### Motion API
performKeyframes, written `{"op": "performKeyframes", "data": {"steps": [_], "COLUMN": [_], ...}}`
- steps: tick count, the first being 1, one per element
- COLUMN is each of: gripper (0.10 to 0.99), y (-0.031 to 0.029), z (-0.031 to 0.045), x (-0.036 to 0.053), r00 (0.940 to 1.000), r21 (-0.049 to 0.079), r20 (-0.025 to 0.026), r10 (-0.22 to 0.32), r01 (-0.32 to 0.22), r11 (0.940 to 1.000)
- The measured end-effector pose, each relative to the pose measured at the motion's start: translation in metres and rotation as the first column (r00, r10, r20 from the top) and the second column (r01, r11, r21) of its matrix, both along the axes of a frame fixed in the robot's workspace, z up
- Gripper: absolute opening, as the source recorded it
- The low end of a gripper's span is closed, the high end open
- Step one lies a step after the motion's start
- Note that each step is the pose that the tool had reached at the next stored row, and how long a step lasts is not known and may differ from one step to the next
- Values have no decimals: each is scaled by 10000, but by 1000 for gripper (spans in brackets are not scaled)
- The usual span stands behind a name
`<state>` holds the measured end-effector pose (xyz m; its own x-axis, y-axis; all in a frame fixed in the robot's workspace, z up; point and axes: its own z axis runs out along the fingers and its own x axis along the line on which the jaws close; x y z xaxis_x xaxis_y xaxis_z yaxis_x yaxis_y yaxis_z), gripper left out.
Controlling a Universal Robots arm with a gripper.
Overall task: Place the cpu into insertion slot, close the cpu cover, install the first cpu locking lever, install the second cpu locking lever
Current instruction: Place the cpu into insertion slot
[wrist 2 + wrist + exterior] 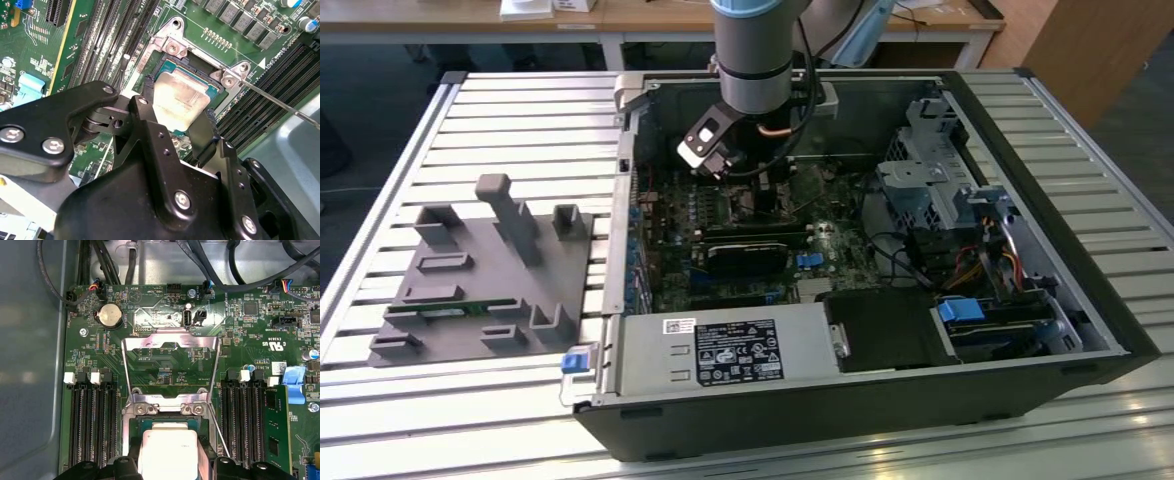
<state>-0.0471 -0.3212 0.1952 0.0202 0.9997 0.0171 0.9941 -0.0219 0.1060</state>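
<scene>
A slatted metal desk point(480, 120) carries an open computer case point(1067, 300), with a grey holder point(480, 270) beside it on the exterior view's left. Wooden tables point(654, 15) stand behind. The arm point(754, 50) reaches straight down into the case. Its fingers point(200, 135) are clamped on the chip's point(180, 102) edges, holding it just above the socket point(135, 427), whose cover point(170, 342) is swung open.

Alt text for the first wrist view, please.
The hand grips the cpu by two opposite edges at the insertion slot. The cpu cover is flipped open over the green motherboard, and black memory slots flank the socket.
</scene>
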Motion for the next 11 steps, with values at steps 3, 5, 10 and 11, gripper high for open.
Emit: {"op": "performKeyframes", "data": {"steps": [3,5,10,11], "gripper": [537,600,600,600], "y": [0,0,0,0], "z": [0,0,5,14], "x": [0,0,0,0], "r00": [10000,10000,10000,10000], "r21": [0,0,1,0], "r20": [0,0,0,0], "r10": [0,0,0,-1], "r01": [0,0,0,1], "r11": [10000,10000,10000,10000]}}
